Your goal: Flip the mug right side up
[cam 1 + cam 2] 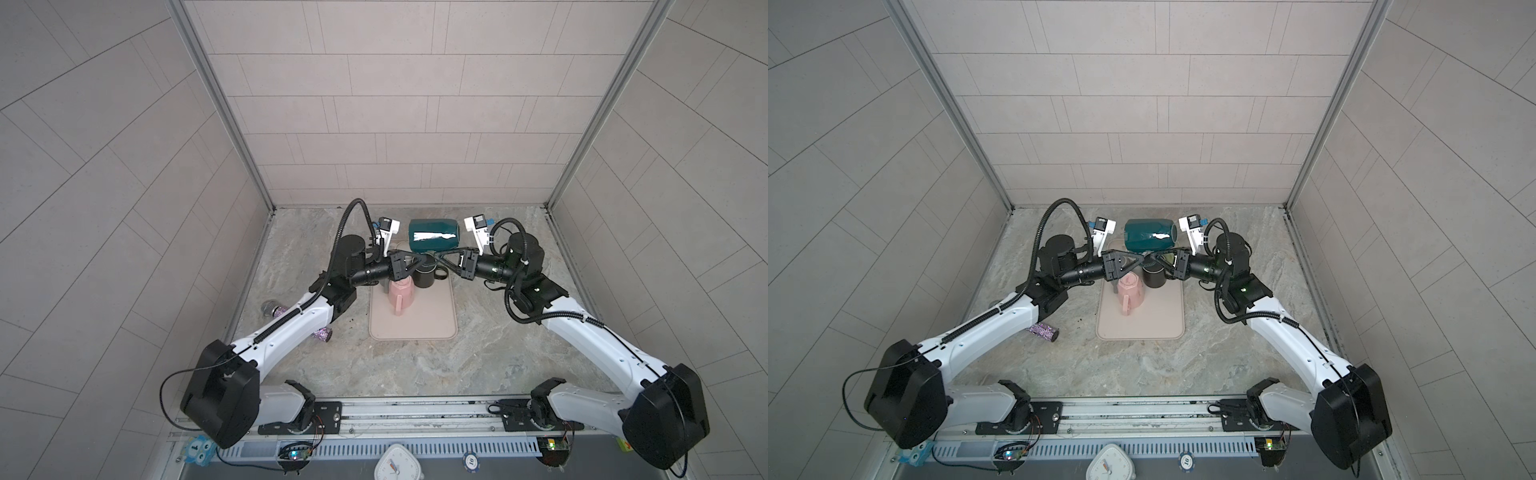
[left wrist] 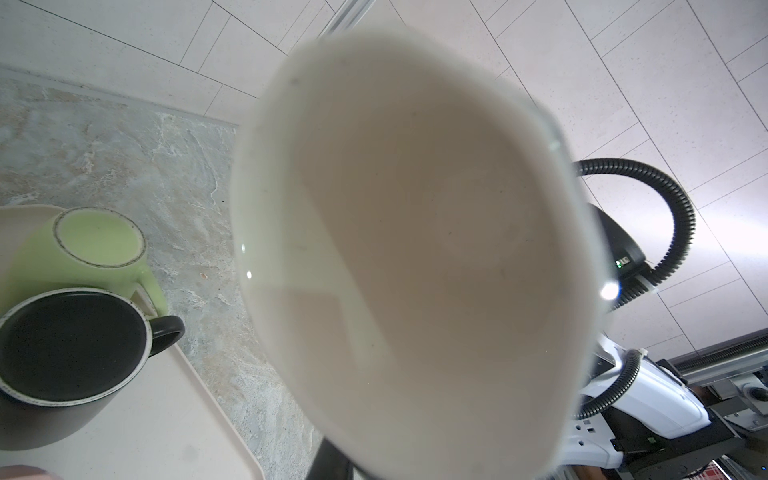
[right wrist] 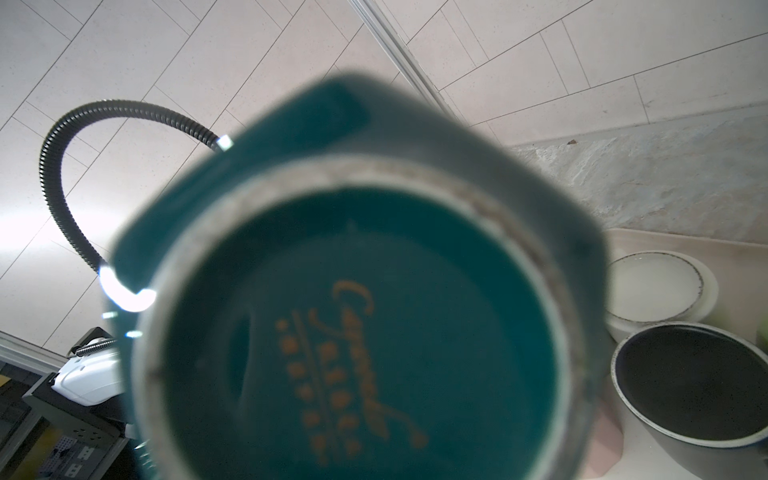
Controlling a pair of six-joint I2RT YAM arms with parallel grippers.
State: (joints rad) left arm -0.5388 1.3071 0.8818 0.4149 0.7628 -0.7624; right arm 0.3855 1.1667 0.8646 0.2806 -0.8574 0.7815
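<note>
- L claw: clenched tight, tip reaching in from left to underside of teal mug.
- R claw: clenched too, tip in from right, meeting L tip just under same mug; exact hold spot hidden by mug body.
- Teal mug: aloft on its side btwn the two wrists, over back edge of mat and clear of it; nothing else under it, so carried on those tips.
- L wrist view: mug's pale inside fills frame, so mouth toward L arm; dark finger running under rim.
- R wrist view: mug's bottom w/ gold script and pale foot ring, blurred, so base toward R arm.
- Just below: black mug base-up on the pink-beige mat, handle toward R arm.
- Green mug base-up right behind black one; touching or not, can't tell.
- Pink mug base-up on mat, beside black one on L-arm side, handle toward front.
- Further out: glittery purple item on marbled table, partly under L forearm, well apart from mat.
</note>
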